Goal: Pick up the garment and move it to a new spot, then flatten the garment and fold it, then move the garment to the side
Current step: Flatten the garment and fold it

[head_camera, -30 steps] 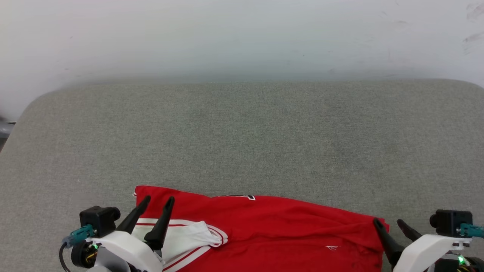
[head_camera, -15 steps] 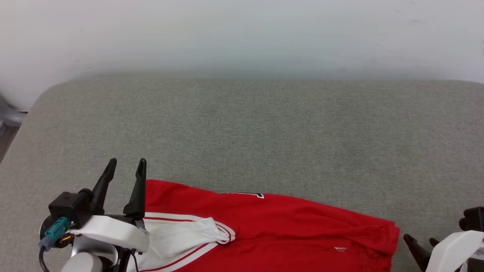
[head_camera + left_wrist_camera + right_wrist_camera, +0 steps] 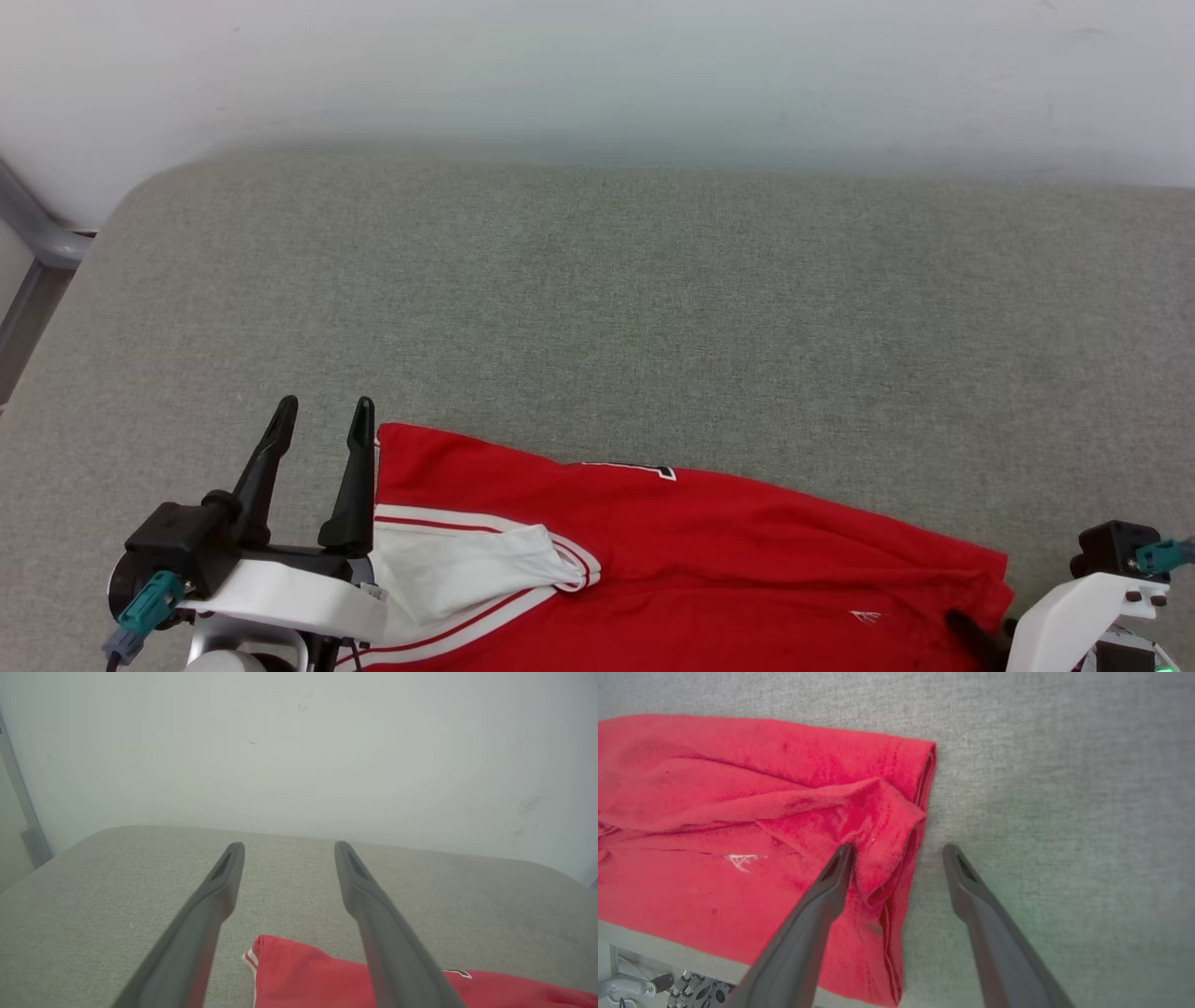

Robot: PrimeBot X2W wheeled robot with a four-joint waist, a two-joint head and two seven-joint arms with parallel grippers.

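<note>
Looking down from the head camera, we see the garment [image 3: 728, 551], a red shirt, lying along the near edge of a grey fabric surface [image 3: 653, 299], with a pale wall [image 3: 597, 75] behind. A white sleeve [image 3: 457, 569] with red and white striped trim lies folded over the shirt's left part. Our left gripper [image 3: 326, 403] stands just beside the shirt's far left corner, its two dark fingers spread apart and empty, pointing toward the wall. In the right wrist view, our right gripper [image 3: 899, 848] is spread wide too, holding nothing: one finger lies over the shirt's rumpled right edge, the other over bare grey fabric. We cannot tell whether the fingers touch the cloth.
</note>
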